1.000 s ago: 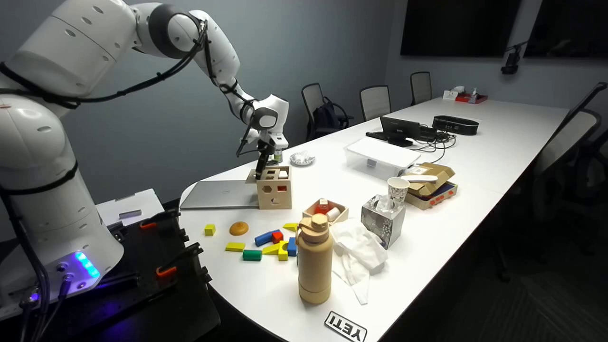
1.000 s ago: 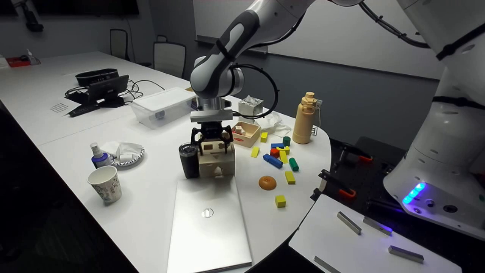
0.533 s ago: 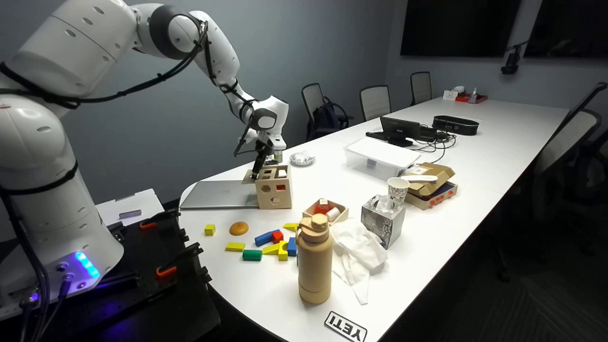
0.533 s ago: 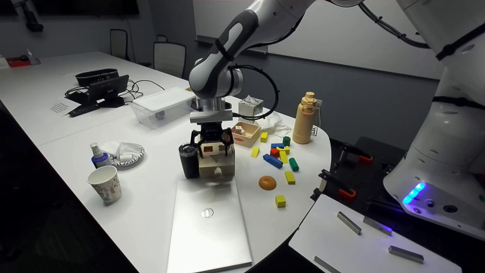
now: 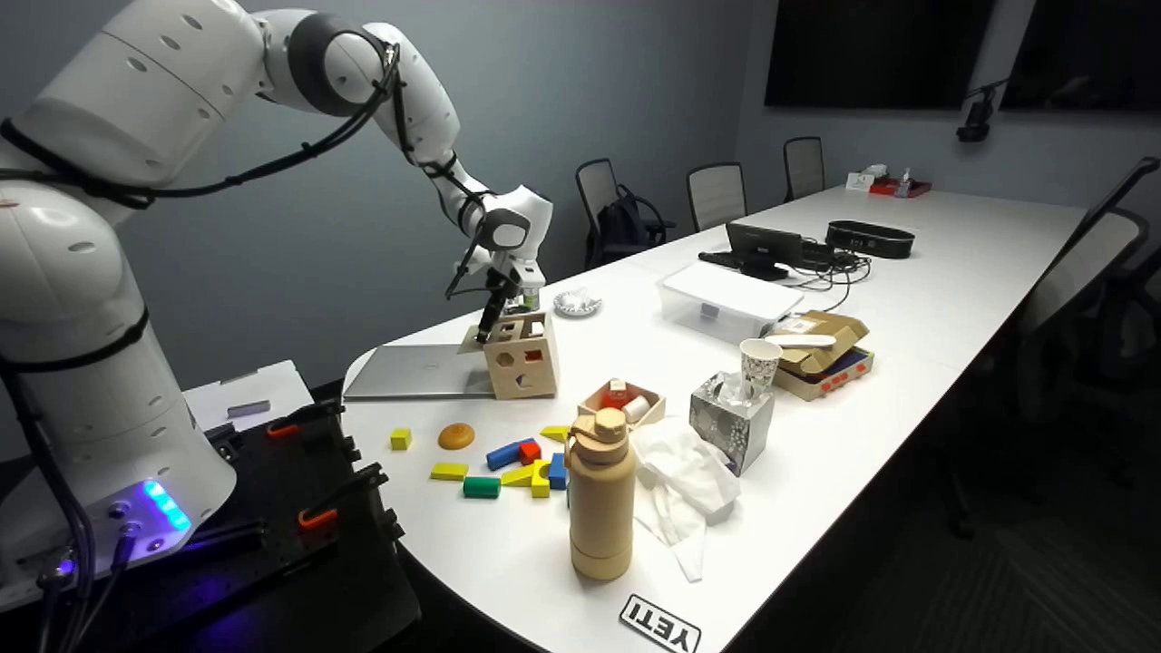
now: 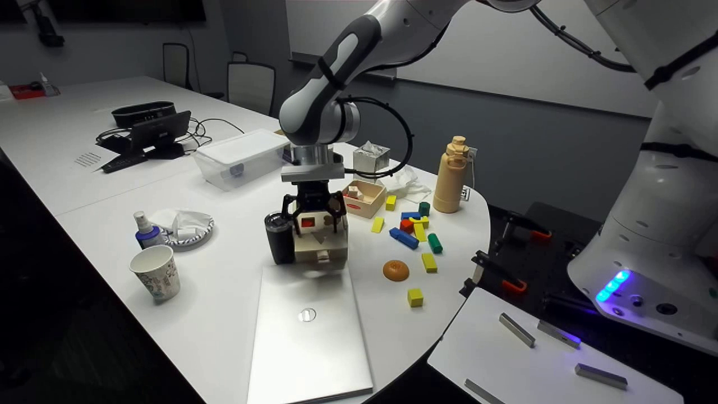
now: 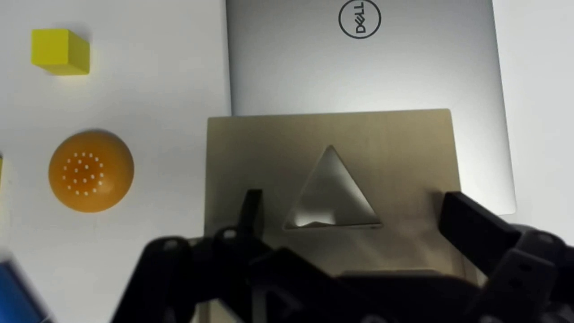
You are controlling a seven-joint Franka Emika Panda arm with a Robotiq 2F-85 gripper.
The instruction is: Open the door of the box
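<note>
The box [image 5: 523, 367] is a light-wood cube with shaped holes, standing at the end of the laptop; it also shows in the other exterior view [image 6: 337, 260]. It looks slightly tilted toward the laptop. Its door [image 7: 269, 152], a flat wooden panel with a triangular hole, juts out from the top over the laptop; it also shows in an exterior view [image 5: 470, 341]. My gripper [image 7: 352, 195] is open, its black fingers spread apart over the door, one on each side of the triangle. The fingertips [image 6: 316, 229] are at or very near the panel; contact is hard to tell.
The closed grey laptop [image 6: 308, 336] lies against the box. A black tumbler [image 6: 280, 238] stands close beside it. Several coloured blocks [image 6: 405, 238], an orange dome [image 7: 91, 171], a wooden tray [image 5: 648, 413] and a tan bottle [image 5: 601, 499] are on the table.
My open gripper has shifted slightly toward the laptop side and down. The door panel has moved outward with it, and the box has tipped a little toward the laptop.
</note>
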